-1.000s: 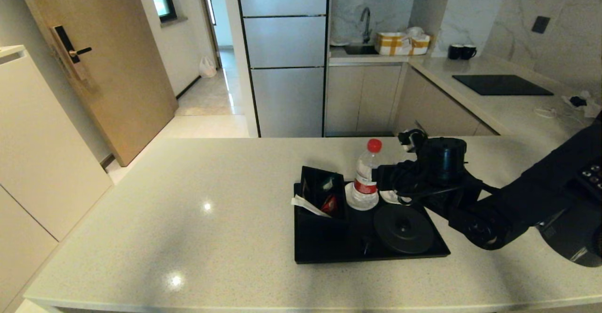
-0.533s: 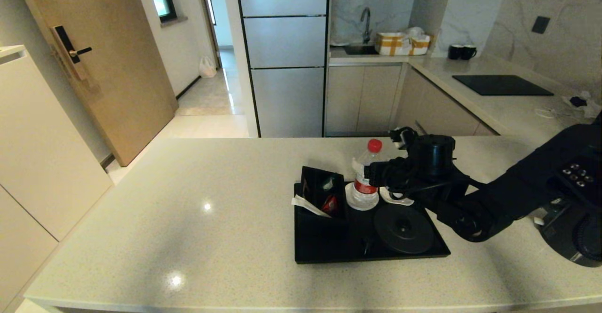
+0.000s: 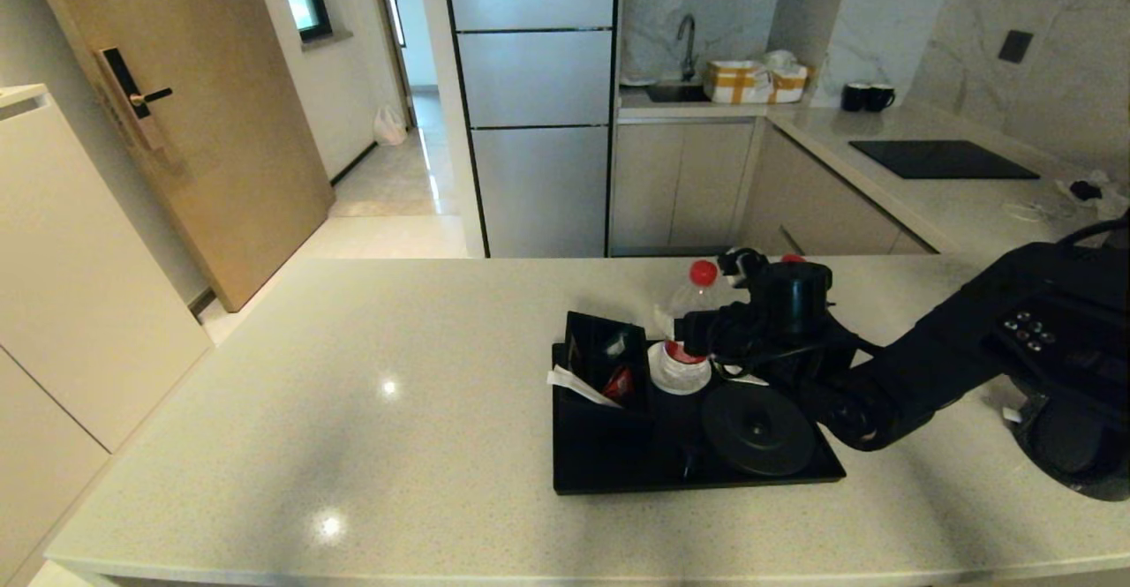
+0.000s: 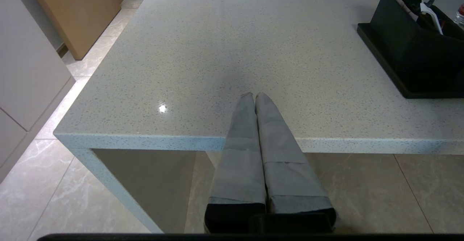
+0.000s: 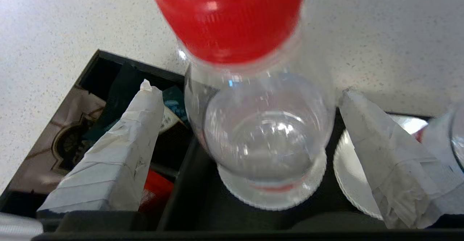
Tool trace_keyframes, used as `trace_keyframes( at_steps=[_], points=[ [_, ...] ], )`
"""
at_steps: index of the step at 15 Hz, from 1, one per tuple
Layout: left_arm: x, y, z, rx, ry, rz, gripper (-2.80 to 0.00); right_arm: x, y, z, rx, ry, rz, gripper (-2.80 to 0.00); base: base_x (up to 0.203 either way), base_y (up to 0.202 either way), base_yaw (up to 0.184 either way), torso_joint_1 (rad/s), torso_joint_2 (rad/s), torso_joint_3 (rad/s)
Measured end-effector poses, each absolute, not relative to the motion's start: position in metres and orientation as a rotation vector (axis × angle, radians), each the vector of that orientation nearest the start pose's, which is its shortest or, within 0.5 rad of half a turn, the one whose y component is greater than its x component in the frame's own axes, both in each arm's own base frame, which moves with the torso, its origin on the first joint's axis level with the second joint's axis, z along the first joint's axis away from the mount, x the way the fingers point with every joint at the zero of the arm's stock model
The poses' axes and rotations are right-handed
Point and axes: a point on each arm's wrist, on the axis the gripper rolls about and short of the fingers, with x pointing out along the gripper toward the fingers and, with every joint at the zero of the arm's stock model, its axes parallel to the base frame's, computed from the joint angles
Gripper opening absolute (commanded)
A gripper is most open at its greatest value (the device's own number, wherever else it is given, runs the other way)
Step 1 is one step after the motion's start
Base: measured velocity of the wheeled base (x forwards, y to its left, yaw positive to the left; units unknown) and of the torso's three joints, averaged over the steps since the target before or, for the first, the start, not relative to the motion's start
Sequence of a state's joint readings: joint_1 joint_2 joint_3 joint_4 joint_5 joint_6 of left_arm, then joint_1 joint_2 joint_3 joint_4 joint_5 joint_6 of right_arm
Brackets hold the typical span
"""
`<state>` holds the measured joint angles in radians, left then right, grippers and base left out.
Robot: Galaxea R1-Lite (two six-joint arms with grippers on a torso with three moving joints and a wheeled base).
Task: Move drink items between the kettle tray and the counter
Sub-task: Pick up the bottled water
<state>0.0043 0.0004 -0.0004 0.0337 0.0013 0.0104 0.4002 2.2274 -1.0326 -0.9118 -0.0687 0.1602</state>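
Your left gripper waits at the near edge of the counter, fingers pressed together and holding nothing. Farther in, the kettle tray sits toward the counter's right side, with the round kettle base at its near right. At the tray's far edge, a water bottle stands up straight on a white coaster. Your right gripper is there too, wide open, with the bottle standing between its two fingers and touching neither one. The right arm is much nearer, so I think it should do the grabbing. Only the right wrist view shows that gap; the head view hides the fingers behind the arm. The wrist view also shows a second bottle just beside the right finger.
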Motion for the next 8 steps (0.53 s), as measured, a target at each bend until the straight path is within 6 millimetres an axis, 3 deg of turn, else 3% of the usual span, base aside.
trace_keyframes(
  at_steps=[4, 5, 8],
  points=[
    [-0.0229, -0.0001, 0.0722, 0.011, 0.034, 0.006, -2.8, 0.3883, 0.1622, 0.071, 0.082, 0.319, 0.296, 0.0, 0.0, 0.0, 0.0, 0.0, 0.0, 0.0],
    [-0.0229, -0.0001, 0.0722, 0.01, 0.034, 0.005, -2.8, 0.3892, 0.1624, 0.0702, 0.071, 0.315, 0.293, -2.8, 0.0, 0.0, 0.0, 0.0, 0.0, 0.0],
    [-0.0229, -0.0001, 0.0722, 0.011, 0.034, 0.005, -2.8, 0.3914, 0.1632, 0.0696, 0.064, 0.309, 0.288, -2.8, 0.0, 0.0, 0.0, 0.0, 0.0, 0.0]
  ],
)
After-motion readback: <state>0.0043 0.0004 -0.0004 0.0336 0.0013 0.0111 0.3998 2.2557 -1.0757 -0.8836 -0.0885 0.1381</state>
